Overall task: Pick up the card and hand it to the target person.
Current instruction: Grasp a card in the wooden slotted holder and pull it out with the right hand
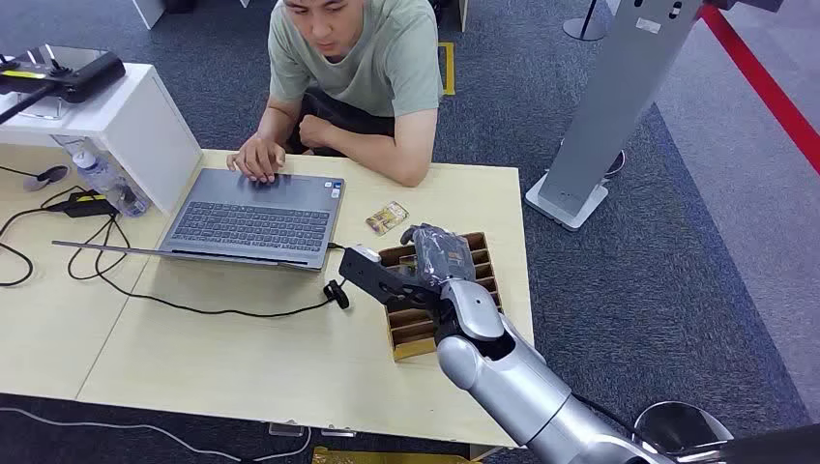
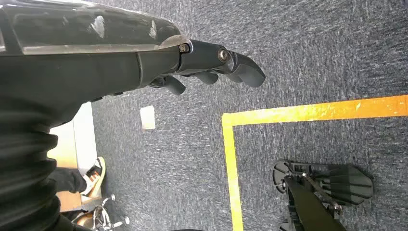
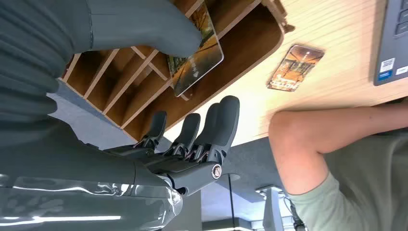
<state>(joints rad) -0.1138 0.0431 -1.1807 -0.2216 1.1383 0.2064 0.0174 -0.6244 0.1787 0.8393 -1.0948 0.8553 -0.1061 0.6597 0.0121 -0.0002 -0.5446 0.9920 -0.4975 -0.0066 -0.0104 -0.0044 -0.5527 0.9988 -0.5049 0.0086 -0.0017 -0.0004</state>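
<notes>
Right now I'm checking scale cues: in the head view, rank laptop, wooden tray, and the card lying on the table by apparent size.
1. Laptop, clearly largest.
2. Wooden tray, though the right hand covers part of it.
3. Card, smallest by far.

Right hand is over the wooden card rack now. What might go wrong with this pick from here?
The right hand is open around the picture card in the slotted wooden rack, thumb above and fingers outside the wall: they may catch the rack's wall or dividers and drag it. A second card lies loose on the table; a swing toward the person might sweep it.
</notes>
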